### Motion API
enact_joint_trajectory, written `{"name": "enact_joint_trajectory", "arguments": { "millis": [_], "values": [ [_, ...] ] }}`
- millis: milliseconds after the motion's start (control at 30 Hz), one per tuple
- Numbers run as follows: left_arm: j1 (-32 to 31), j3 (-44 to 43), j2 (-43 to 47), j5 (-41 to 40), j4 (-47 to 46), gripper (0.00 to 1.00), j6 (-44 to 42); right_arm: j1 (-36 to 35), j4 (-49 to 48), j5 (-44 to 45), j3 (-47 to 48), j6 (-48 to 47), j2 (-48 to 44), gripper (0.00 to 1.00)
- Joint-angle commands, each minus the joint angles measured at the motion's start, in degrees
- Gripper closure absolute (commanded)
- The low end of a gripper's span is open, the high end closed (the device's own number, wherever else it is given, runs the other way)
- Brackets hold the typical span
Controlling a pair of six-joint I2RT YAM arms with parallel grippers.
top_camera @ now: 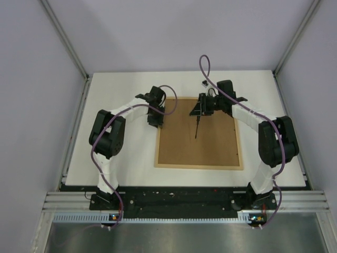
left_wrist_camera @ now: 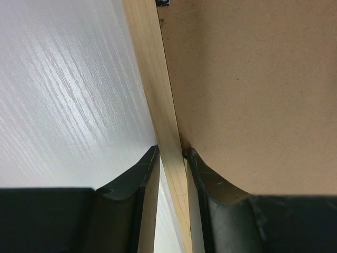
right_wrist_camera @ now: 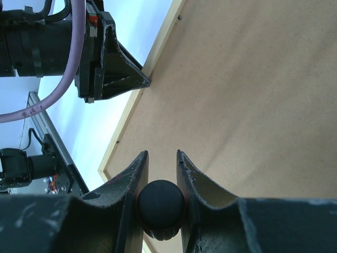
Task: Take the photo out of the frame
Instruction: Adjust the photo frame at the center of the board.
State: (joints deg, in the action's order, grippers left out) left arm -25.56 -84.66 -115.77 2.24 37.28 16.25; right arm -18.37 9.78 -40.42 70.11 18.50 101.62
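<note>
White wood-grain counter: carries all items listed; grey walls on three sides.

Left arm: white and black, with a purple cable, reaching in to the left side of the frame near its far corner.

Left jaws: nearly closed, straddling the frame's left rim. One black finger stands on the counter side of the rim, the other on the board side. Both fingertips lie against the wood.

Large rectangular light-wood picture frame: lying flat, face down, at mid-counter between the two arms. The thin pale rim shows on all sides in the overhead view.

Plain brown backing board: seated inside the rim and filling the frame's whole opening. A small dark tab sits at the rim's inner edge.

Photo: not visible in any view, since the board covers the frame's back.

Thin dark rod: runs from the right jaws toward the near side over the board's middle. Whether its tip touches the board cannot be told.

Right jaws: closed on a black round knob, pinched between the two black fingers, above the board's far part.

Right arm: white and black, with a purple cable, reaching in over the frame's far right corner.
</note>
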Motion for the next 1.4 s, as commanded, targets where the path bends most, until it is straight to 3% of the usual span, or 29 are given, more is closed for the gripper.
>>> {"name": "enact_joint_trajectory", "arguments": {
  "millis": [0,367,867,1100,1167,1200,1367],
  "values": [
    [-0.2,0.5,1.9,-1.4,-1.9,1.0,-0.5,-0.4,-2.2,-1.1,-0.1,-0.6,-2.9,1.0],
    [0.2,4.7,8.1,1.8,-5.2,1.0,3.4,-0.4,-2.3,-0.7,0.2,-0.3,-0.3,1.0],
    [8.1,12.1,11.0,21.0,-15.4,1.0,10.3,-0.4,-2.2,0.1,0.2,-0.3,2.6,1.0],
    [9.1,13.6,11.2,26.3,-19.0,1.0,11.4,-0.4,-2.2,0.3,0.6,-0.1,3.0,1.0],
    [9.1,12.2,11.1,25.4,-17.9,0.8,11.3,-0.4,-2.1,0.9,0.9,0.1,2.9,1.0],
    [9.3,11.1,10.9,25.0,-17.2,0.75,11.0,-0.4,-2.0,1.1,1.1,0.1,3.0,1.0],
    [11.4,4.2,8.8,24.8,-13.3,0.71,10.4,0.4,-2.0,2.5,4.2,3.6,4.4,1.0]
  ]
}}
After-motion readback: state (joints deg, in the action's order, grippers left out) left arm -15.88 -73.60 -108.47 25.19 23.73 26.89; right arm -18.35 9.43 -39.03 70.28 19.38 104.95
